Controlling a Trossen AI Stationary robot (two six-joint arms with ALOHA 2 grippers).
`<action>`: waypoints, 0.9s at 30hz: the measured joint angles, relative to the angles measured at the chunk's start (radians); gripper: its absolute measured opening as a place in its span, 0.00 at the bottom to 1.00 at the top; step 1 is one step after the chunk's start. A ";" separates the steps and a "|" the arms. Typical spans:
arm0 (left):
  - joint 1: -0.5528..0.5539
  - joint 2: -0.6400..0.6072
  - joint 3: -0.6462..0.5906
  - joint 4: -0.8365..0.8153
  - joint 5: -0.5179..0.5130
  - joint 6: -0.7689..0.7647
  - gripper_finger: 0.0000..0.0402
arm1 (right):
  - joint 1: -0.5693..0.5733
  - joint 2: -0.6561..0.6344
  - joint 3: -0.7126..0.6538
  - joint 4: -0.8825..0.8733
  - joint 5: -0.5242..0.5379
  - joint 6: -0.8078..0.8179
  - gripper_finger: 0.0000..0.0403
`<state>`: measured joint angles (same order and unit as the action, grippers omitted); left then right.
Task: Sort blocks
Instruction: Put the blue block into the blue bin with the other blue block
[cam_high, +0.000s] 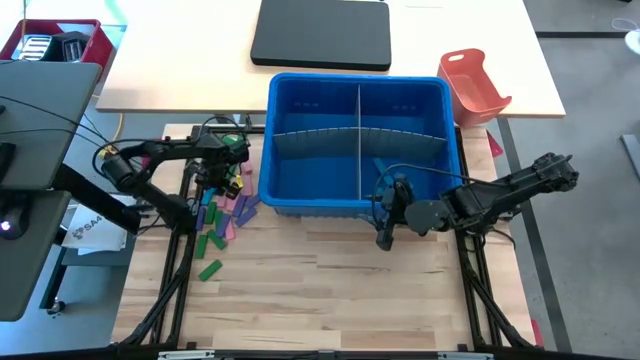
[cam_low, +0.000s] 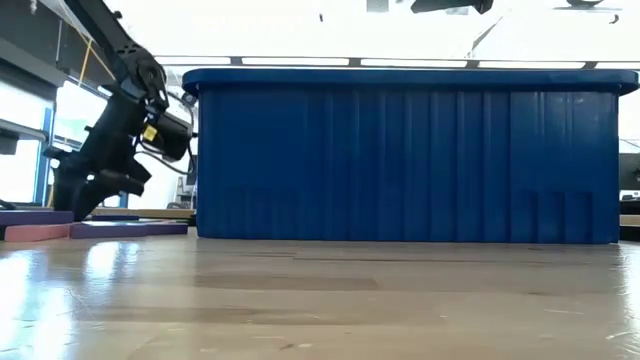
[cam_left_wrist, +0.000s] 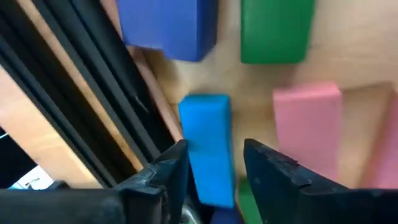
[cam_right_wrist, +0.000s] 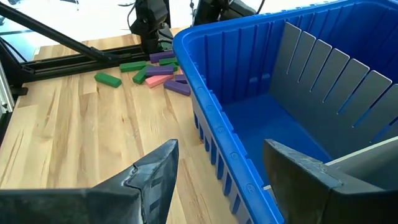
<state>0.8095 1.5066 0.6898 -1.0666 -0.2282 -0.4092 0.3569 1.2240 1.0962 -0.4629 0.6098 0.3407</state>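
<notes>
1. Beside the blue bin (cam_high: 358, 140), off its left wall: blocks (cam_high: 222, 212) scattered in a loose pile on the wooden surface (cam_high: 320, 285), in green, pink, purple and blue.
2. Over that pile, close to the bin's left front corner: left gripper (cam_high: 222, 178), lowered among the pieces.
3. Between its fingers (cam_left_wrist: 163, 177): a blue block (cam_left_wrist: 208, 146), fingers standing part-way apart on either side of it; cannot tell whether touching it yet.
4. Just beyond that piece: a pink block (cam_left_wrist: 308, 130), a green block (cam_left_wrist: 275, 30) and a larger blue block (cam_left_wrist: 168, 26), all flat on the wood.
5. At the bin's front wall, toward its right end: right gripper (cam_high: 386, 228), fingers part-way open, holding nothing.
6. Inside the bin: grey slotted dividers (cam_high: 358, 142) splitting it into compartments.
</notes>
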 joint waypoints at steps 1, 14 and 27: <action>0.007 0.010 -0.002 0.010 -0.008 0.001 0.34 | 0.000 0.000 0.000 0.000 0.000 0.001 0.57; 0.021 0.047 -0.003 0.047 0.017 0.039 0.26 | 0.015 0.007 0.000 -0.004 0.000 0.017 0.57; -0.011 -0.148 0.216 -0.042 -0.025 0.115 0.12 | 0.010 0.079 0.000 -0.007 0.068 0.017 0.57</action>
<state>0.7982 1.3589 0.9062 -1.1085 -0.2533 -0.2937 0.3667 1.3029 1.0962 -0.4700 0.6781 0.3580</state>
